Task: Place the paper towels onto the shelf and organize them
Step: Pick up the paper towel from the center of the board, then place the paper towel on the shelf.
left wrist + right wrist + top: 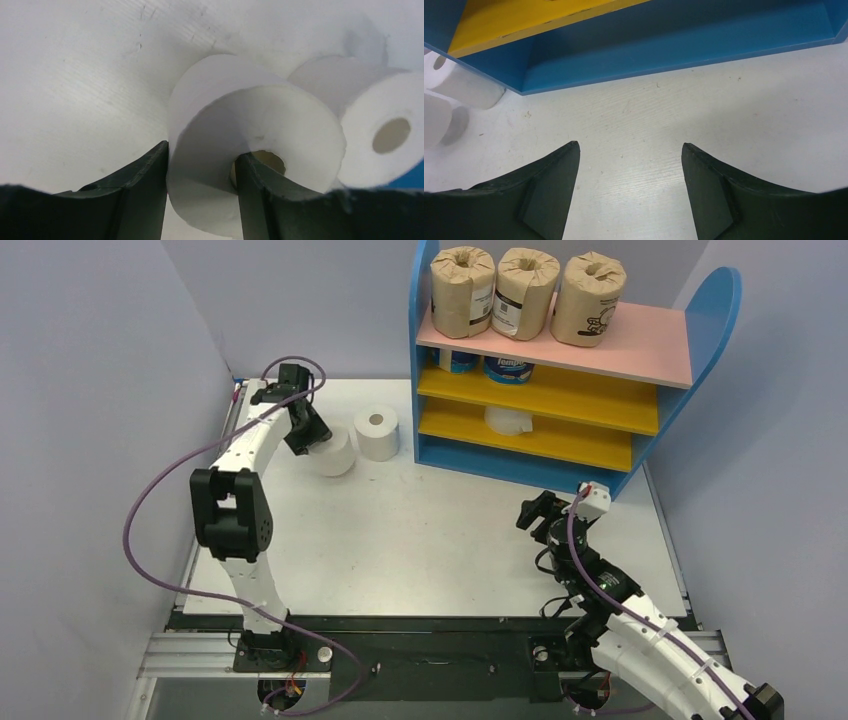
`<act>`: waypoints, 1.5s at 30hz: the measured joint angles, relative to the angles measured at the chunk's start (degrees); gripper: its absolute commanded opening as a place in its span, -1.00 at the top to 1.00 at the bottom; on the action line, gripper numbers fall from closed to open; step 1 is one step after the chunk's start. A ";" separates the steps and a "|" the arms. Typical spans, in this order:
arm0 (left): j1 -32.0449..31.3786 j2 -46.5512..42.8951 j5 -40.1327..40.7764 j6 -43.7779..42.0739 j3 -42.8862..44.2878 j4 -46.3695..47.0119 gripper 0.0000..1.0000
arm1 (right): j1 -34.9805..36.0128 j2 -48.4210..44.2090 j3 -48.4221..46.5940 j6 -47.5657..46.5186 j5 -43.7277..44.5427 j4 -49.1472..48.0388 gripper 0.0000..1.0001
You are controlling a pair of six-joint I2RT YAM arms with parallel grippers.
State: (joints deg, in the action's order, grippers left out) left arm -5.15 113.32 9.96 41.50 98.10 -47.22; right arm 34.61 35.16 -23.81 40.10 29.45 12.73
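The shelf (pixel 640 355) stands at the back right. Three brown-wrapped paper towels (pixel 525 292) stand on its pink top board, two Tempo rolls (pixel 508 368) on the upper yellow board, and one white roll (pixel 510 420) on the lower. Two white rolls are on the table to its left. My left gripper (pixel 305 435) is shut on the nearer, tilted one (pixel 337 453); in the left wrist view (pixel 202 152) one finger is outside this roll (pixel 260 120), the other in its core. The second roll (pixel 378 433) stands beside it (pixel 380 135). My right gripper (pixel 535 512) is open and empty (pixel 629 145).
The shelf's blue base (pixel 674 45) and yellow board (pixel 524 20) lie just ahead of my right gripper. The two white rolls (pixel 469 87) show at the left edge of the right wrist view. Purple walls enclose the white table (pixel 430 530).
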 measured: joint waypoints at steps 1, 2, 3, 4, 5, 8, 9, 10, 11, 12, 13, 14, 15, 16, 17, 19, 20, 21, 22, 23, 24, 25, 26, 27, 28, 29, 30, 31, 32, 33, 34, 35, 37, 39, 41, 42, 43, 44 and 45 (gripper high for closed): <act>-0.39 -2.03 0.28 0.00 -1.20 -0.13 0.43 | 0.00 -0.26 0.57 -0.04 -0.28 -0.90 -0.40; -0.98 -4.66 0.72 -0.09 -2.29 -0.46 0.43 | 0.00 -0.52 1.07 -0.26 -0.59 -1.55 -0.40; -1.79 -6.69 1.09 -0.11 -3.02 -0.76 0.43 | 0.00 -0.85 1.53 -0.48 -1.11 -2.05 -0.40; -3.13 -9.77 1.95 -0.20 -3.98 -0.90 0.43 | 0.00 -0.98 1.81 -0.76 -1.66 -2.43 -0.40; -4.81 -12.68 2.56 -0.24 -4.72 -0.98 0.43 | 0.00 -1.03 1.90 -1.03 -2.14 -2.67 -0.40; -10.86 -20.98 3.98 -0.13 -7.48 -0.70 0.43 | 0.00 -0.74 1.90 -1.77 -3.39 -3.34 -0.40; -13.05 -23.52 4.20 0.00 -8.46 -0.70 0.43 | 0.00 -0.37 1.88 -1.92 -3.65 -3.32 -0.40; -15.39 -26.05 4.52 0.15 -9.62 -0.74 0.43 | 0.00 -0.07 1.86 -2.01 -3.82 -3.34 -0.39; -17.42 -28.04 4.76 0.33 -10.64 -0.85 0.43 | 0.00 0.22 1.75 -2.12 -4.00 -3.30 -0.39; -19.30 -30.01 5.14 0.68 -11.87 -1.03 0.43 | -0.02 0.42 1.57 -2.19 -4.04 -3.30 -0.39; -20.98 -31.56 5.66 1.14 -13.11 -1.22 0.43 | -0.02 0.61 1.42 -2.29 -4.13 -3.30 -0.39; -22.45 -33.09 6.21 1.68 -14.60 -1.44 0.43 | -0.02 1.01 1.29 -2.36 -4.20 -3.30 -0.39; -23.87 -34.45 6.64 2.36 -16.15 -1.79 0.43 | -0.02 1.16 1.20 -2.45 -4.22 -3.30 -0.39; -25.11 -35.50 6.97 3.10 -17.66 -2.10 0.43 | -0.02 1.18 1.14 -2.56 -4.20 -3.28 -0.39; -26.43 -36.39 7.48 3.98 -19.10 -2.64 0.43 | -0.02 1.16 1.03 -2.60 -4.20 -3.28 -0.39; -28.65 -37.38 7.85 5.97 -21.09 -3.56 0.44 | -0.02 1.16 0.66 -2.73 -4.15 -3.34 -0.39; -29.90 -37.68 7.89 7.26 -22.05 -3.65 0.43 | -0.02 1.16 0.55 -2.75 -4.09 -3.39 -0.39; -30.93 -37.77 7.89 8.22 -22.58 -3.63 0.42 | -0.02 1.16 0.46 -2.73 -3.89 -3.39 -0.39; -32.06 -37.77 7.91 9.66 -22.91 -3.58 0.41 | -0.02 1.20 0.37 -2.71 -3.65 -3.43 -0.38; -33.05 -37.73 7.87 11.04 -22.99 -3.45 0.42 | -0.02 1.27 0.35 -2.49 -3.28 -3.52 -0.38; -33.99 -37.64 7.85 12.48 -22.99 -3.08 0.44 | -0.02 1.36 0.35 -2.27 -2.99 -3.56 -0.38; -34.71 -37.48 7.85 13.73 -22.97 -2.54 0.46 | -0.02 1.46 0.35 -2.03 -2.64 -3.58 -0.38; -35.32 -37.13 7.89 15.10 -22.71 -2.03 0.49 | -0.02 1.55 0.35 -1.79 -2.36 -3.65 -0.38; -35.69 -36.30 7.89 16.17 -22.10 -1.88 0.50 | -0.02 1.68 0.35 -1.46 -2.01 -3.72 -0.38; -35.89 -34.91 7.93 17.29 -20.98 -1.79 0.50 | -0.02 1.88 0.35 -1.22 -1.66 -3.76 -0.37; -36.02 -33.05 8.07 18.23 -19.56 -1.57 0.50 | -0.02 2.03 0.35 -0.83 -1.42 -3.78 -0.37; -36.02 -30.84 8.15 19.08 -18.03 -1.25 0.50 | -0.02 2.25 0.35 -0.50 -1.18 -3.82 -0.37; -36.02 -28.41 8.26 19.76 -16.17 -1.16 0.50 | -0.02 2.43 0.35 -0.28 -1.03 -3.89 -0.37; -36.02 -25.86 8.35 20.33 -14.01 -1.29 0.50 | -0.02 2.58 0.33 -0.09 -0.85 -3.93 -0.37; -36.02 -23.85 8.44 20.68 -12.39 -1.36 0.49 | -0.02 2.62 0.33 0.09 -0.72 -3.93 -0.37; -36.02 -20.92 8.50 21.14 -9.73 -1.42 0.49 | -0.02 2.62 0.33 0.28 -0.63 -3.96 -0.37; -36.02 -19.30 8.50 21.29 -8.22 -1.51 0.49 | -0.02 2.60 0.28 0.37 -0.48 -3.98 -0.37; -36.02 -16.24 8.61 21.55 -4.98 -1.64 0.49 | -0.02 2.60 0.24 0.70 -0.24 -4.13 -0.37; -36.00 -14.21 8.92 21.66 -2.03 -2.27 0.48 | -0.02 2.62 0.22 0.79 -0.15 -4.22 -0.37; -35.98 -12.63 9.20 21.70 1.22 -3.13 0.48 | -0.02 2.69 0.22 0.94 -0.07 -4.55 -0.37; -35.93 -11.91 9.31 21.70 2.86 -3.37 0.47 | -0.02 2.97 0.22 0.96 0.00 -4.94 -0.37; -35.87 -11.32 9.35 21.70 4.13 -3.67 0.47 | -0.02 3.26 0.22 0.96 0.09 -5.42 -0.37; -35.69 -10.45 9.35 21.68 6.08 -4.09 0.46 | -0.04 3.72 0.20 0.98 0.13 -5.90 -0.36; -35.52 -9.88 9.35 21.66 7.32 -4.37 0.46 | -0.04 4.07 0.15 1.01 0.11 -6.23 -0.36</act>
State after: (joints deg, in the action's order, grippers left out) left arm -40.66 103.44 19.31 63.16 105.43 -51.59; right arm 34.57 39.22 -23.66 41.10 29.56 6.50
